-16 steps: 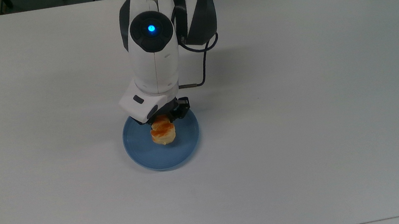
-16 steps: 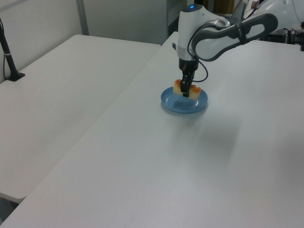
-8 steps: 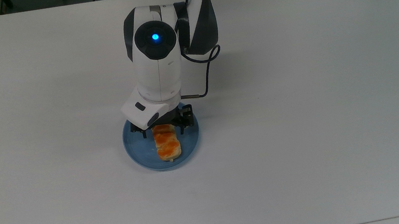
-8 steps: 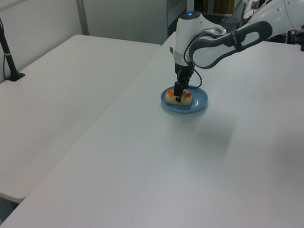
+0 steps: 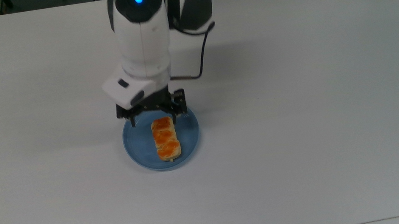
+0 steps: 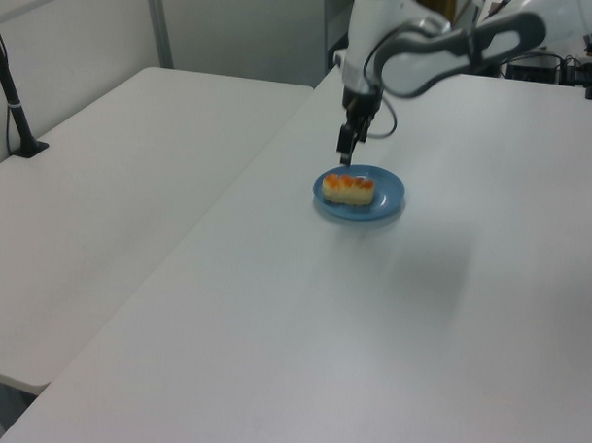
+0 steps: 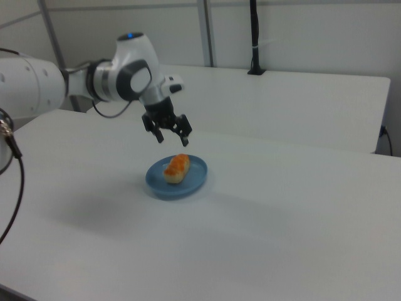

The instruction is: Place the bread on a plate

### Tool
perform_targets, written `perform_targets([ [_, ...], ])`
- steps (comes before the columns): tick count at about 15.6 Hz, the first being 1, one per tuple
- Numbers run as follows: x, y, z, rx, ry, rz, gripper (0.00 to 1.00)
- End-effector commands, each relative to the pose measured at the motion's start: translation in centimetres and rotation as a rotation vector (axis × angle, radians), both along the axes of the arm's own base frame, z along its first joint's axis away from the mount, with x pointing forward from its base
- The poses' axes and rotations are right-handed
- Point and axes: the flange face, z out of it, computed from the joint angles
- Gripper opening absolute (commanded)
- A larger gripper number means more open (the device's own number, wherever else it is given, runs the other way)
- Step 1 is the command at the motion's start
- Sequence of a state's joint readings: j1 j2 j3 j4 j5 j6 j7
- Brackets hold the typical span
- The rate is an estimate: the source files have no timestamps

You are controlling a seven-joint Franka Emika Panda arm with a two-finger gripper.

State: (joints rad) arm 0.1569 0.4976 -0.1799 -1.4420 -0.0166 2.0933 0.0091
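Gripper open, fingers spread wide, nothing between them. It hangs in the air above the far edge of the blue plate, clear of everything below. In the right view the gripper sits well above the plate, both black fingers pointing down at a slight slant. In the left view the gripper shows as one dark finger tip just over the plate's rim.

Bread lies flat on the plate, orange-brown glazed top facing up, pale yellow sides showing along its lower edge. In the top view it runs lengthwise from near the gripper end toward the plate's near rim, a little toward the top view's right of the plate's middle. Its near end sits close to the rim. In the left view the bread lies on the plate's left half; in the right view the bread rests on the middle of the plate, lying flat at a diagonal.

No contact between gripper and bread; open air separates them in the right view.

White arm comes in from the top view's upper edge, blue light lit on its joint cap. Dark cable loops off the arm's side, on the top view's right.

Plate stands on a plain white table. A second white table adjoins it on the left view's left, with a black post mounted at its far side.
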Motion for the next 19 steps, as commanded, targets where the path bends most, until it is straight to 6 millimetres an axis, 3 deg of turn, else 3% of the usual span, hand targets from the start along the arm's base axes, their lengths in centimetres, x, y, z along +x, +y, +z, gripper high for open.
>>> perform_targets([
  [1,-5.1,-1.0,9.2,0.033,0.042,-0.038,1.00],
  [4,-8.1,-1.3,13.2,0.047,0.084,-0.044,1.00],
  [8,-11.1,-1.7,15.9,0.065,0.080,-0.039,1.00],
  [11,-12.4,-1.7,16.4,0.073,0.119,-0.038,1.00],
  [19,-12.9,-1.9,16.0,0.081,0.172,-0.049,1.00],
])
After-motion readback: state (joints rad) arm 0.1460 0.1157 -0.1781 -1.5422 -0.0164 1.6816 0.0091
